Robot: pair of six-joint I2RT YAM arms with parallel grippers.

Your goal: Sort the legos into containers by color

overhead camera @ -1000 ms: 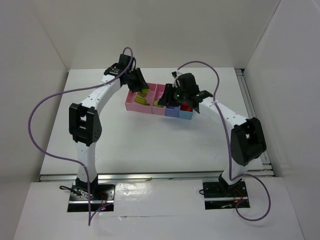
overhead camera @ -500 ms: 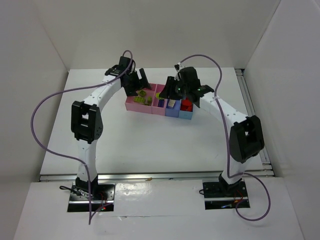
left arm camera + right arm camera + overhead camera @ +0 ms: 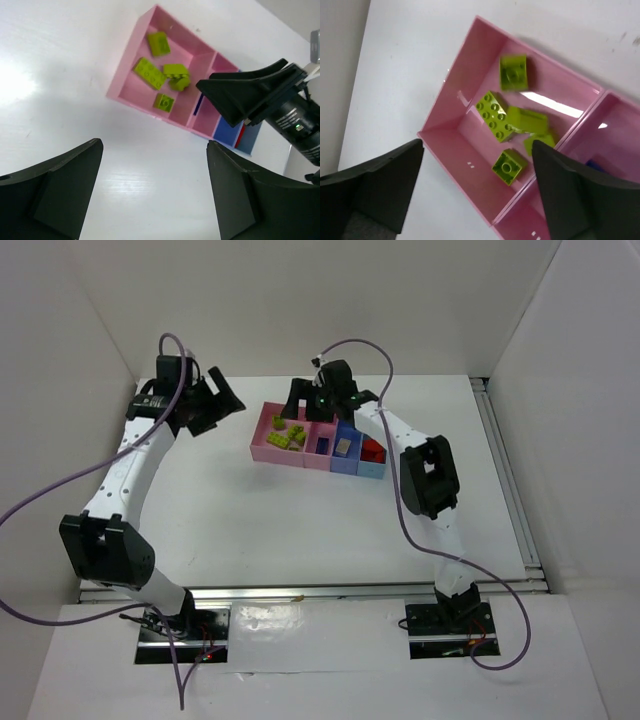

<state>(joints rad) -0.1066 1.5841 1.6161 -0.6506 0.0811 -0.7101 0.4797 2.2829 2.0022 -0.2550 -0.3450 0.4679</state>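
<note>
The containers (image 3: 275, 454) stand in a joined row at the table's middle back. Several yellow-green legos (image 3: 288, 433) lie in the wide pink bin (image 3: 449, 75); the right wrist view shows them (image 3: 494, 116) loose on its floor. A dark blue brick (image 3: 322, 446) lies in the narrow pink bin, a whitish one (image 3: 343, 447) in the blue bin, red ones (image 3: 372, 449) in the light blue end bin. My right gripper (image 3: 303, 400) (image 3: 477, 185) hangs open and empty over the wide pink bin. My left gripper (image 3: 222, 400) (image 3: 155, 190) is open, empty, over bare table left of the bins.
White walls close in the table at the back and on both sides. The left wrist view shows the right gripper's black fingers (image 3: 250, 95) above the narrow bins (image 3: 227, 135). A metal rail (image 3: 505, 480) runs along the table's right edge.
Both grippers have opened. The left arm swung left, away from the wide pink bin. The right gripper moved left from the narrow pink bin to above the wide pink bin.
</note>
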